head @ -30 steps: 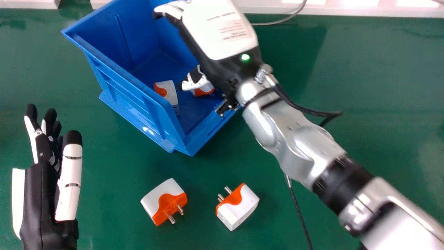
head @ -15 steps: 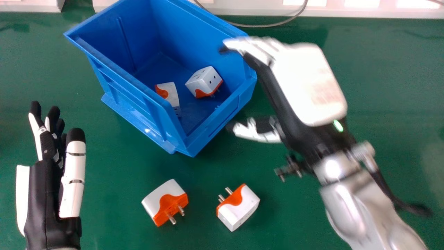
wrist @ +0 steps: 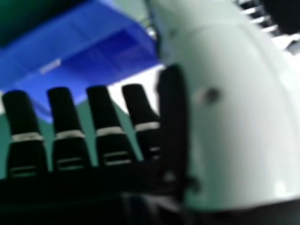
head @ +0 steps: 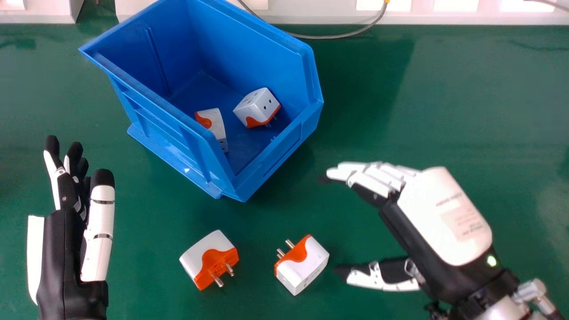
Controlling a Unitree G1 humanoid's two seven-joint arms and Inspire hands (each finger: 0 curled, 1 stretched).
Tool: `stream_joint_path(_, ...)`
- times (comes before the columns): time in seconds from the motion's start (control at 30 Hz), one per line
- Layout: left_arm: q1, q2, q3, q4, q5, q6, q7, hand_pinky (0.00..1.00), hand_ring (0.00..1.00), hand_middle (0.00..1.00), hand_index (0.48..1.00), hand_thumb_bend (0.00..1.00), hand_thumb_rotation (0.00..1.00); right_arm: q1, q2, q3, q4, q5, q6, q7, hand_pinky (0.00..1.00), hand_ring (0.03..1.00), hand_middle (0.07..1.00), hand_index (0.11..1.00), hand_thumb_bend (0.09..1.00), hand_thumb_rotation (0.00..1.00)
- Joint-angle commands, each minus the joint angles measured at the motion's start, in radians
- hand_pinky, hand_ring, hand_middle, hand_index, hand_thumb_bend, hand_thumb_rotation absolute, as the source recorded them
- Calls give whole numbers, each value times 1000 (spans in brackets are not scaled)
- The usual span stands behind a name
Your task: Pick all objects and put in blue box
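Two adapters left to box: left hand [head: 98, 235] sits left of the blue box [head: 262, 49], fingers straight and close together, then left adapter [head: 206, 253] lies on the robot's side of the box, prongs aimed away from it. Right adapter [head: 304, 264], same side, prongs toward the box, is just left of the thumb tip of the nearer right hand [head: 444, 218], empty, fingers straight, thumb spread; likely next pick, needing a small leftward shift.

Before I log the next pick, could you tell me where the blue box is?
In the head view, the blue box stands left of centre on the green table, beyond the two loose plug adapters.
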Motion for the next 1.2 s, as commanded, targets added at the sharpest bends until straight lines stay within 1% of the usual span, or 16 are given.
stream_joint_path(0.0,0,0,-4,-10,16,-20,11,1000,1000,996,1000,354,901,-9,-7,-10,12,4,-29,13,611,734,770,748,546,302)
stream_joint_path(0.17,-5,2,-4,-1,5,-28,8,1000,1000,1000,1000,374,908,-31,-19,3,41,-39,-24,74,738,861,892,856,526,593)
stream_joint_path(0.27,-5,3,-2,3,7,-35,9,1000,1000,999,1000,374,910,-48,-12,11,53,-57,-16,103,836,945,963,935,551,755)
stream_joint_path(0.3,-5,4,-1,4,8,-37,9,1000,1000,999,1000,378,911,-57,-11,16,55,-71,-9,114,863,968,979,953,564,791)
stream_joint_path(0.33,-4,4,-1,0,3,-35,7,1000,1000,998,1000,363,913,-63,-7,19,55,-82,-2,123,911,984,989,976,582,845)
stream_joint_path(0.4,-3,2,-2,-6,-6,-27,4,1000,1000,999,1000,357,905,-79,0,28,61,-99,7,133,958,996,998,994,596,883)
stream_joint_path(0.47,-3,1,-2,-7,-8,-28,6,1000,1000,998,1000,363,897,-94,9,36,65,-115,18,141,981,999,1000,999,598,897)
stream_joint_path(0.53,-5,1,-2,-9,-11,-24,6,1000,1000,999,1000,368,883,-114,17,45,69,-126,27,153,985,1000,1000,1000,591,878)
stream_joint_path(0.6,-5,2,-2,-11,-8,-22,7,1000,1000,999,1000,356,879,-139,21,55,76,-131,32,169,966,1000,1000,991,582,850)
stream_joint_path(0.7,-5,-3,-1,-15,2,-24,17,1000,1000,990,995,349,879,-182,17,70,95,-148,24,185,944,1000,1000,980,554,805)
stream_joint_path(0.77,-4,-5,-2,-18,2,-24,19,1000,1000,988,995,328,883,-210,10,81,108,-165,17,193,927,996,996,971,541,799)
stream_joint_path(0.87,-1,-5,-4,-24,-8,-24,16,1000,1000,990,996,330,887,-251,1,98,126,-174,11,216,928,993,992,966,513,759)
stream_joint_path(1.0,6,-6,-5,-41,-2,-18,20,1000,1000,990,996,367,873,-305,-8,118,167,-179,-15,227,878,965,971,944,498,676)
stream_joint_path(1.03,8,-7,-5,-45,0,-16,23,1000,1000,990,996,354,876,-318,-11,123,180,-184,-23,224,868,962,967,936,496,661)
stream_joint_path(1.1,11,-7,-7,-53,-9,-8,18,1000,1000,993,997,354,868,-340,-14,134,206,-196,-36,212,844,949,958,917,490,639)
stream_joint_path(1.17,13,-6,-7,-60,-11,-3,16,1000,1000,995,999,366,863,-360,-13,146,239,-213,-48,186,817,931,945,897,485,616)
